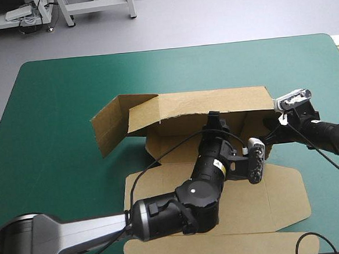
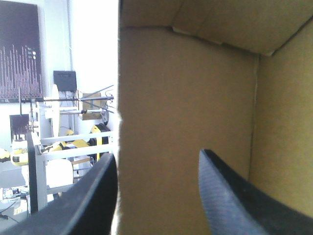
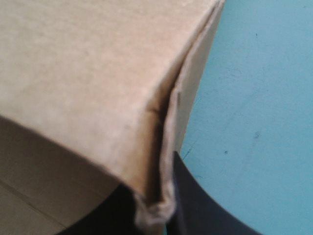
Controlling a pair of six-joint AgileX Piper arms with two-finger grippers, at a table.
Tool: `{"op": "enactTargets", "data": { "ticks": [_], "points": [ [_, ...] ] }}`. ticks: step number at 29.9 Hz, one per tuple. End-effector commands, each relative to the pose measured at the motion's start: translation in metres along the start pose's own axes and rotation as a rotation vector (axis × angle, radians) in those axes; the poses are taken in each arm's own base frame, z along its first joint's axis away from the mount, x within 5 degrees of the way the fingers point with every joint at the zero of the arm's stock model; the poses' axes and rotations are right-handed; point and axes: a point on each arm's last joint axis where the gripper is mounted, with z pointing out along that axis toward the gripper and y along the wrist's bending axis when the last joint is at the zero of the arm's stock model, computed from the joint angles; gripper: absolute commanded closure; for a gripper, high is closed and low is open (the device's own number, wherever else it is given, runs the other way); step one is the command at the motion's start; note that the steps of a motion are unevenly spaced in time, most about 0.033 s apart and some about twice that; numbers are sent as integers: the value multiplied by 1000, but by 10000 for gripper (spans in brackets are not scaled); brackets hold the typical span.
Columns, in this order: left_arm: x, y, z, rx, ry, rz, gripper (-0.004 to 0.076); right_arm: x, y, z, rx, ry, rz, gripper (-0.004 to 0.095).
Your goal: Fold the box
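The brown box (image 1: 214,100) lies mid-table with its long far wall raised and leaning over the base. A side flap (image 1: 108,128) sticks out at its left end, and its wide panel (image 1: 273,201) lies flat toward the front. My left gripper (image 1: 214,121) reaches inside the box toward the far wall. In the left wrist view this gripper (image 2: 159,196) is open, and a raised board's edge (image 2: 120,147) stands just inside one finger. My right gripper (image 1: 270,136) is at the box's right end. In the right wrist view it (image 3: 154,215) is shut on the corner of the box (image 3: 88,73).
Bare teal-green cover (image 1: 52,112) lies left of and beyond the box, and more (image 3: 254,98) beside the right gripper. The flat front panel reaches almost to the table's near edge.
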Motion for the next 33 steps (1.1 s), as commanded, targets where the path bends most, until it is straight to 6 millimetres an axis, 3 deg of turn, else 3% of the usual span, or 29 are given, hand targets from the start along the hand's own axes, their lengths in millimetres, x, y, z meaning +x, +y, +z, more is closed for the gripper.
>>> {"op": "enactTargets", "data": {
  "ticks": [1,4,7,8,10,15,19,22,27,33],
  "points": [
    [8,40,-52,-102,-65,-120,358,-4,4,-6,-27,10,-26,911],
    [22,58,-74,-128,-80,-255,397,-4,4,-6,-27,10,-23,911],
    [51,86,-82,-182,-56,-341,614,-4,4,-6,-30,10,-3,911],
    [68,99,-82,-214,-37,-386,738,-4,4,-6,-36,9,16,911],
    [94,118,-80,-260,1,-451,720,-5,6,-6,-50,10,50,911],
    [183,158,-72,-351,151,-729,720,-21,11,-12,-91,7,128,911],
    [249,168,-75,-372,288,-1000,720,-45,26,-19,-144,49,158,911],
    [291,169,-83,-401,382,-1180,720,-64,38,-17,-177,173,194,911],
    [342,162,-99,-380,510,-1387,720,-93,36,18,-118,379,277,911],
    [367,152,-108,-286,546,-1510,720,-111,22,75,-129,455,271,869]
  ]
}}
